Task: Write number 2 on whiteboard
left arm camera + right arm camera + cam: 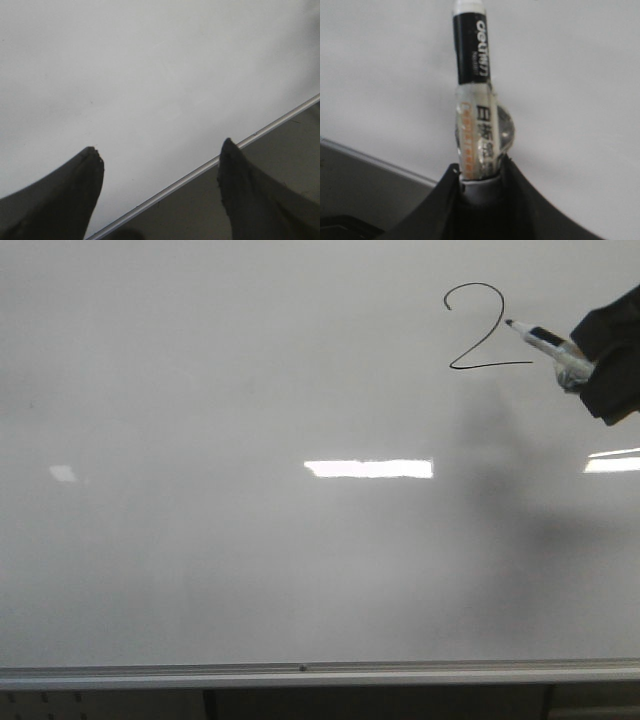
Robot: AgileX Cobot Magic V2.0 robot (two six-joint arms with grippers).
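Observation:
The whiteboard (250, 540) fills the front view, with its silver frame along the near edge. A thin black number 2 (476, 328) is drawn at its far right. My right gripper (585, 365) is shut on a black-and-white marker (545, 340), whose tip sits just right of the digit's diagonal stroke, close to the board. In the right wrist view the marker (472, 100) stands out from between the shut fingers (520, 200) of my right gripper (480, 172). My left gripper (160, 155) is open and empty above the board's frame edge (210, 167). The digit is out of both wrist views.
Bright white rectangular light reflections (368, 468) lie on the board's middle and right. A dark shadow of the right arm falls below the digit. Beyond the frame edge in the left wrist view is a dark surface (280, 150).

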